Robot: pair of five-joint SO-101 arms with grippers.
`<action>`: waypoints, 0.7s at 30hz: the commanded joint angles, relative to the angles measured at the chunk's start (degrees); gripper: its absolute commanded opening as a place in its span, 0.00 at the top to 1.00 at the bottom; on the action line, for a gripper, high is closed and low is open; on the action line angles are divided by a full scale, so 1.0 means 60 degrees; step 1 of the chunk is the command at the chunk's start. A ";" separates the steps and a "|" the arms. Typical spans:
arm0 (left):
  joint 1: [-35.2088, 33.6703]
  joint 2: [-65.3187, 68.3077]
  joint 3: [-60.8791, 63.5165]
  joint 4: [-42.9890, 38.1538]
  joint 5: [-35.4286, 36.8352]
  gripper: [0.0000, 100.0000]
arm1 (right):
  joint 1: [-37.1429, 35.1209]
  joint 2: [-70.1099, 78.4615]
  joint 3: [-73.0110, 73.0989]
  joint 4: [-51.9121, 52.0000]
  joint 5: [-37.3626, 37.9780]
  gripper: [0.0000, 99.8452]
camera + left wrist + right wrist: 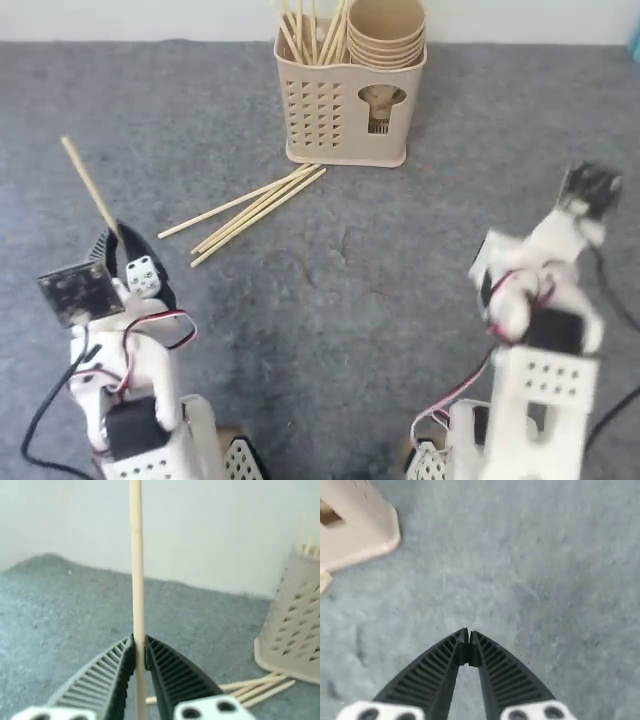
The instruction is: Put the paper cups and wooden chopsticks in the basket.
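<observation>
1. Closest in, my left gripper (pixel 139 647) is clamped on one wooden chopstick (pixel 135 555). It stands up out of the jaws, raised off the grey carpet (pixel 400 260) and well apart from the basket (pixel 345 120).
2. My right gripper (pixel 468 639) has its tips pressed together on nothing and hovers above bare carpet, off to the basket's side.
3. Done, as I judge it: a stack of paper cups (pixel 385 35) sits inside the basket, with upright chopsticks (pixel 310 30) beside it.
4. Left to do: the chopstick I hold must go in. The loose chopsticks (pixel 255 205) lie in a bundle on the carpet, one end at the basket's foot; I cannot count them surely.
5. I judge the task well past halfway, with only chopsticks remaining.
</observation>
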 commanded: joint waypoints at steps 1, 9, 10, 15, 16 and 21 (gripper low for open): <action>0.0513 0.0015 -0.1502 -0.0059 0.0029 0.99 | -0.0037 -0.0476 0.1011 -0.0520 0.0088 0.99; 0.1187 0.2564 -0.3773 -0.0850 0.0029 0.99 | -0.0535 -0.0579 0.2579 -0.1546 0.0059 0.99; 0.1289 0.3194 -0.4168 -0.0967 0.0029 0.99 | -0.0491 -0.0579 0.2886 -0.1971 0.0059 0.99; 0.2374 0.6154 -0.6029 -0.1963 0.0015 0.99 | -0.0491 -0.0579 0.3883 -0.3275 0.0132 0.99; 0.2667 0.6755 -0.6322 -0.2286 0.0015 0.99 | -0.0505 -0.0579 0.3941 -0.3348 0.0132 0.99; 0.3824 0.9758 -0.8007 -0.4190 0.0015 0.99 | -0.0432 -0.0579 0.4015 -0.3392 0.0161 0.99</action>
